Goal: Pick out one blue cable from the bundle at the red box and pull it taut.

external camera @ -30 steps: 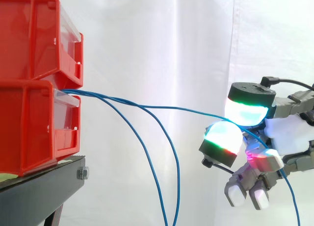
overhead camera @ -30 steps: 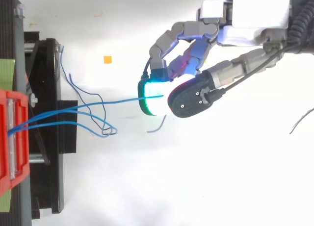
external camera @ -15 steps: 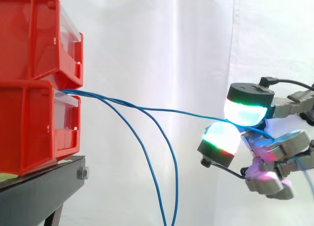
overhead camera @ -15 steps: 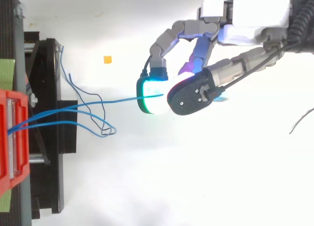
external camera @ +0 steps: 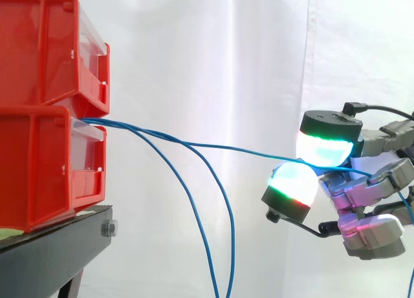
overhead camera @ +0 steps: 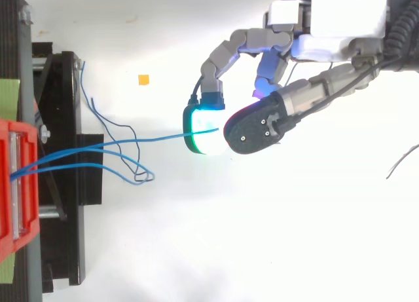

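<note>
A bundle of blue cables leaves the front of the lower red box (external camera: 45, 162) at the left. One blue cable (external camera: 226, 146) runs nearly level to the right, with a slight sag. It passes between two glowing fingertips (external camera: 325, 146) of my hand (external camera: 381, 178), which pinch it. My other fingers are curled in under the palm. Two other blue cables (external camera: 231, 233) droop from the box to the bottom edge. From above, the pinched cable (overhead camera: 157, 138) reaches from the red box (overhead camera: 13, 184) to my hand (overhead camera: 327, 27).
A second red bin (external camera: 45, 46) sits on top of the lower one, both on a black stand (external camera: 58, 240). In the top view, thin dark wires (overhead camera: 98, 112) loop beside the stand, and a small orange scrap (overhead camera: 143, 80) lies on the white floor.
My lower fingers have swung up from pointing down and curled in under the palm, drawing up the cable's tail. The pinching fingertips have barely moved, and the pinch holds.
</note>
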You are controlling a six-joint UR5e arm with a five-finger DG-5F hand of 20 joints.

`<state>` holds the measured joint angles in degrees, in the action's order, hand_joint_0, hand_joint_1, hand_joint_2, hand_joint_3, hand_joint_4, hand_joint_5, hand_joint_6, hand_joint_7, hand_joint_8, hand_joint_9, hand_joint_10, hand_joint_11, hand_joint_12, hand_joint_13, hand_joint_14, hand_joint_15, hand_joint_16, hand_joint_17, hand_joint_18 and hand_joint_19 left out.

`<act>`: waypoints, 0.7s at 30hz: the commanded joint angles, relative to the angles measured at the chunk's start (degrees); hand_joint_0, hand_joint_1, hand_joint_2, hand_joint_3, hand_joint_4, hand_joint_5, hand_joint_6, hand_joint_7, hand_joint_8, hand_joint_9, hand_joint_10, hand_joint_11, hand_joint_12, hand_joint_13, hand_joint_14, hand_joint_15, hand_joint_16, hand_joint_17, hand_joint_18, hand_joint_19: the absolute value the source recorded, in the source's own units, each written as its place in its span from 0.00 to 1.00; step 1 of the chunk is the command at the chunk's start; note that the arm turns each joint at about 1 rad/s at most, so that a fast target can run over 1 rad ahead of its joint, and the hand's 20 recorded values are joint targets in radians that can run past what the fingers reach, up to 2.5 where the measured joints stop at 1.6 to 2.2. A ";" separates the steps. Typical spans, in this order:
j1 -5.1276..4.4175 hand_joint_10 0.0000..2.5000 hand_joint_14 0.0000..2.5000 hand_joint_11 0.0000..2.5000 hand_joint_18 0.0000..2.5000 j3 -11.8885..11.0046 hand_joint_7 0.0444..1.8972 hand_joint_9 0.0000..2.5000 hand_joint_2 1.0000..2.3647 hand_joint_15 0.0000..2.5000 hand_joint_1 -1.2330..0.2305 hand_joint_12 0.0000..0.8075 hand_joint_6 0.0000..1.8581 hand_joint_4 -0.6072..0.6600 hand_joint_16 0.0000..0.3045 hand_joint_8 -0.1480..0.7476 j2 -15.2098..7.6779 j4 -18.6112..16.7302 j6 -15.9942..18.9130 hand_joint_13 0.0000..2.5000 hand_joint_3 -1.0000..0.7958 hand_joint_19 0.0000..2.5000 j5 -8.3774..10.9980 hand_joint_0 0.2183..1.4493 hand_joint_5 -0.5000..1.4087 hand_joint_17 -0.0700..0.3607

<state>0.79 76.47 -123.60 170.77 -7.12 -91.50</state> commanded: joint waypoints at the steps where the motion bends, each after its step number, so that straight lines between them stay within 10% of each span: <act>1: 0.01 0.47 0.04 0.42 0.44 -0.01 0.40 0.48 0.01 0.48 0.46 0.48 0.46 0.41 0.17 0.51 0.03 0.00 0.00 0.44 0.42 0.48 -0.26 0.31 0.23 0.43; 21: 0.80 0.35 0.01 0.49 0.36 0.08 0.39 0.47 0.02 0.39 0.34 0.45 0.49 0.39 0.15 0.47 0.03 0.00 0.00 0.36 0.47 0.40 -5.18 0.30 0.23 0.41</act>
<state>1.46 76.54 -123.59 170.77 -7.12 -96.50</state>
